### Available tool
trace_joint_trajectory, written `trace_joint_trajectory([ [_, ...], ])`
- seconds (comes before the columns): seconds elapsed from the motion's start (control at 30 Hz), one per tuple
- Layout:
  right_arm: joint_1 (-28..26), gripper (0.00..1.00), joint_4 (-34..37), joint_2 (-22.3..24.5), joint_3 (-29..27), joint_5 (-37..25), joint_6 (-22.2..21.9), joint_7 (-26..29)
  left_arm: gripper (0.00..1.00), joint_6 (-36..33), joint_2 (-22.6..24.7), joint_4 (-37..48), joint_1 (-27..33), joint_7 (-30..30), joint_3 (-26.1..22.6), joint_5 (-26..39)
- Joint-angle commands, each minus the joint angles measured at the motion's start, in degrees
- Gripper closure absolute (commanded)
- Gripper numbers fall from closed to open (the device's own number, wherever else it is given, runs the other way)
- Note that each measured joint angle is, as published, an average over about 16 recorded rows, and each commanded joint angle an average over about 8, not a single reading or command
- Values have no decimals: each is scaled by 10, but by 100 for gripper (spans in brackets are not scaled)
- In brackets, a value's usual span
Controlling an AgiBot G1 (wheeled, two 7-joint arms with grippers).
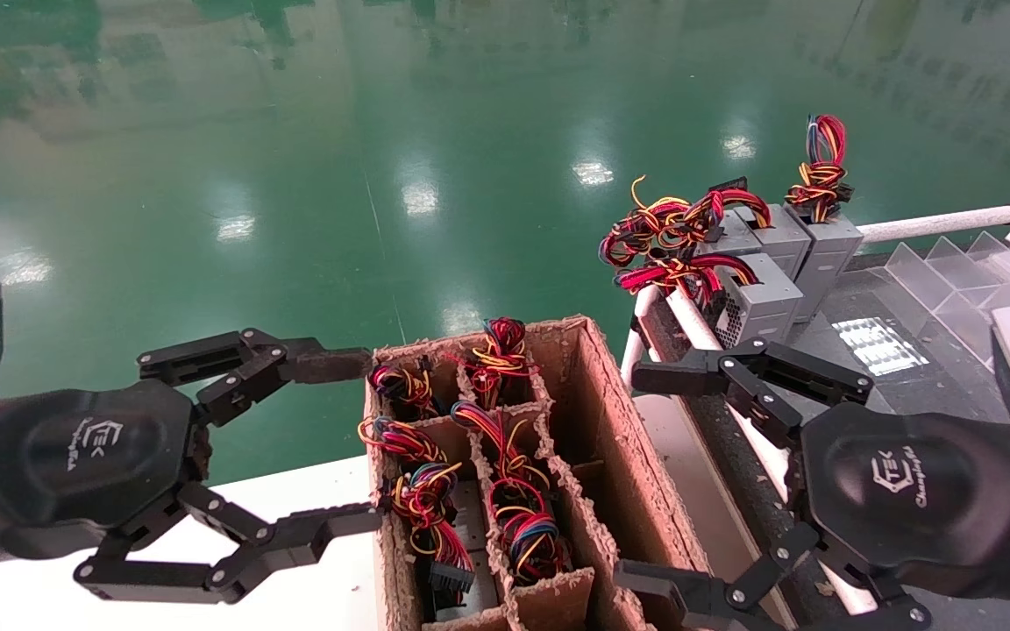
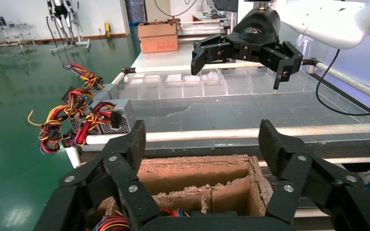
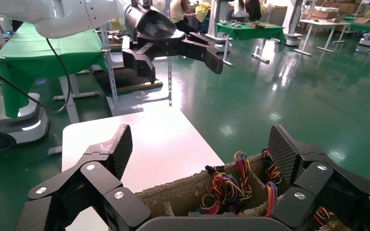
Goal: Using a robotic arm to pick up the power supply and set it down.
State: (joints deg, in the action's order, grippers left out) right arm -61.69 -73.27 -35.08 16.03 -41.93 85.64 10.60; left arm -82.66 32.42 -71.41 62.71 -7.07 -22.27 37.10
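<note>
While both arms hover with nothing in hand, you are looking at an early stage of the task: several power supplies already stand on the conveyor table point(image 1: 891, 368), beyond and just outboard of the right gripper point(image 1: 663, 478), yet more wait in the cardboard box point(image 1: 610, 412), which lies between your two grippers.

Largest first: the conveyor table runs beside the right gripper, with clear plastic dividers point(image 1: 970, 263) on its far side. The box, partitioned into cells, sits directly ahead of the left gripper point(image 1: 356, 443), whose fingertips bracket its near wall.

Left gripper: fingers spread wide, grasping nothing. Right gripper: likewise spread wide and empty, poised over the box's far edge.

Power supply point(image 1: 518, 517): it stands in a middle cell between the grippers, its grey casing mostly hidden; what you see is its looped bundle of red, yellow, orange and blue wires. The placed units point(image 1: 764, 302) show the full form: small grey metal boxes with a perforated side.

Remaining, by this evidence: descend, grasp a unit, lift it clear, and set it on the table.
</note>
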Motion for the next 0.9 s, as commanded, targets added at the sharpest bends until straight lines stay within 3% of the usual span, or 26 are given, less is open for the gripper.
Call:
trace_joint_trajectory([
  [0.03, 0, 0, 0, 0, 0, 0, 0, 0, 100, 0, 0, 0, 0, 0, 0, 0],
  [0.9, 0, 0, 0, 0, 0, 0, 0, 0, 100, 0, 0, 0, 0, 0, 0, 0],
])
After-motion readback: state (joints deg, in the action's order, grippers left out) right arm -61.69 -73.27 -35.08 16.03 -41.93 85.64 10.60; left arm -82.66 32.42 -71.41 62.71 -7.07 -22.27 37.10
